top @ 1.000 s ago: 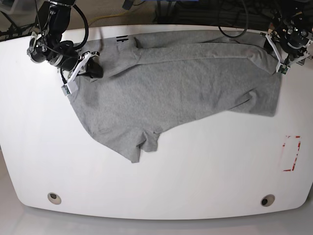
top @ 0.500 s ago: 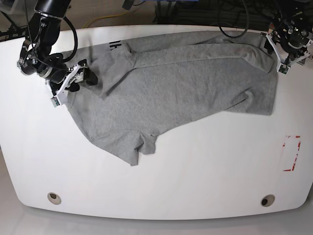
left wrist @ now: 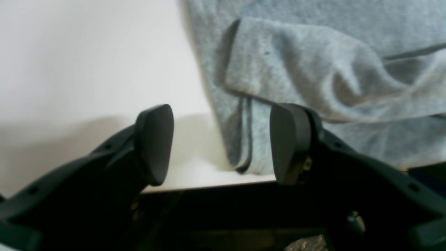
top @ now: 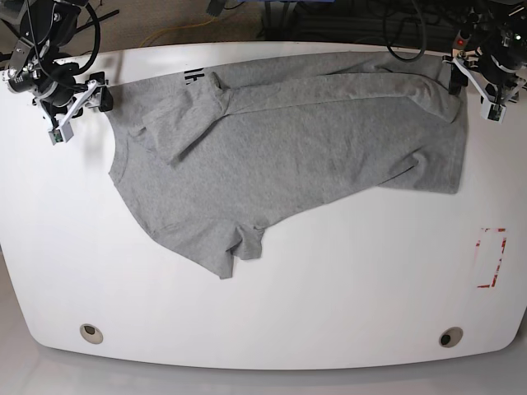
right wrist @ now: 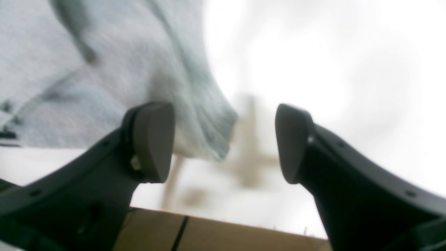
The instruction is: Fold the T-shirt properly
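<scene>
White table [top: 272, 304]: T-shirt [top: 296, 148] long axis left-right, crumpled.

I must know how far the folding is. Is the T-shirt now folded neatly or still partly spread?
Partly folded, not neat. The T-shirt has its top edge turned over along the far side, one sleeve lies bunched, and its lower part spreads flat on the table.

Two black arms with looping black cables are seen at the base view's upper corners. White brackets are carried beside each gripper; rounded matte black pads [left wrist: 155, 144] are fitted.
</scene>
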Controlling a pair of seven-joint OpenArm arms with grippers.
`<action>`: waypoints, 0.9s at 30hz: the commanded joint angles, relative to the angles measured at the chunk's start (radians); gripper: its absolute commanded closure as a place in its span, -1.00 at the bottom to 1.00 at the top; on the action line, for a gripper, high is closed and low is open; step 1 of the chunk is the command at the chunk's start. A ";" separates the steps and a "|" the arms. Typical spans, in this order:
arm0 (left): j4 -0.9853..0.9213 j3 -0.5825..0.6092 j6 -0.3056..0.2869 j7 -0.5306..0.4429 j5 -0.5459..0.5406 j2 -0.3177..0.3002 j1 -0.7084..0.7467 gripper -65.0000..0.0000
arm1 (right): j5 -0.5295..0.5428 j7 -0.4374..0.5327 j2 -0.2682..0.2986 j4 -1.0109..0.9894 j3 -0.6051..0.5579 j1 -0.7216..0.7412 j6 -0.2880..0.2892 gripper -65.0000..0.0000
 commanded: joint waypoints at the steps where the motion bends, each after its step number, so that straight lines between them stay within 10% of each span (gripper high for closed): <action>1: 0.017 -0.023 0.001 -0.015 -0.034 -0.012 0.017 -0.22 | 0.010 0.034 -0.006 0.010 0.005 -0.020 0.008 -0.30; 10: 0.008 -0.025 0.001 -0.015 -0.051 -0.009 0.039 -0.22 | 0.008 0.045 -0.054 -0.081 0.003 -0.025 0.008 -0.25; 18: -0.058 0.007 0.001 -0.018 0.082 0.022 0.034 -0.22 | 0.008 0.045 -0.080 -0.088 0.002 -0.022 0.010 0.52; 27: -0.168 0.046 0.001 -0.138 0.104 0.028 0.033 -0.22 | 0.011 0.045 -0.081 -0.087 0.003 -0.030 0.031 0.64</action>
